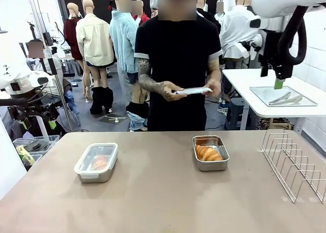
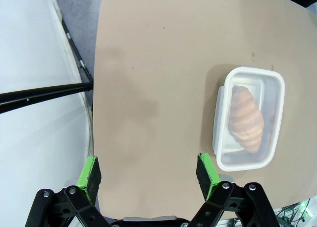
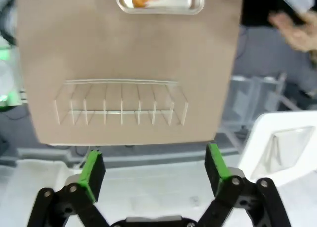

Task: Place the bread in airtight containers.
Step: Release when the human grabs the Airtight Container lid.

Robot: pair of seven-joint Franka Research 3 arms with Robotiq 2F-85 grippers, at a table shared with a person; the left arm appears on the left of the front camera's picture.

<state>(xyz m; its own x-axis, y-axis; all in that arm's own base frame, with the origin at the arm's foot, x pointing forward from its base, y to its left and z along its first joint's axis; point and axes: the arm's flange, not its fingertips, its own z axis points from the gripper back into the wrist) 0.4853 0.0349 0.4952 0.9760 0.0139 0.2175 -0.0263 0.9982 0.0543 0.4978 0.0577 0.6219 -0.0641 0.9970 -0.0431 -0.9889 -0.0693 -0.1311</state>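
Lidding looks the step in hand: the person's hands [image 1: 168, 88] hold a clear plastic lid [image 1: 192, 91] above the open rectangular steel tin [image 1: 210, 153] with its golden ridged croissant [image 1: 208, 152]. Both grippers' green-padded fingers [image 2: 90, 171] [image 3: 92, 168] stand spread and empty; next, that lid needs snapping on squarely, like the lidded tin [image 1: 96, 162].

The robot's left arm, white with black parts, sits low at the left edge of the front view. Its black left gripper [image 2: 150, 173] with green pads points down. The 2 fingers [image 2: 89, 172] stand wide apart with nothing between them.

The white right arm comes in high at the top right corner of the front view. Its black right gripper [image 3: 155, 166] hangs up in the air, pointing down. Its 2 green-tipped fingers [image 3: 92, 169] are also spread wide and hold nothing.

The person stands at the far side with both hands [image 1: 168, 90] raised in front of the belly, elbows bent.
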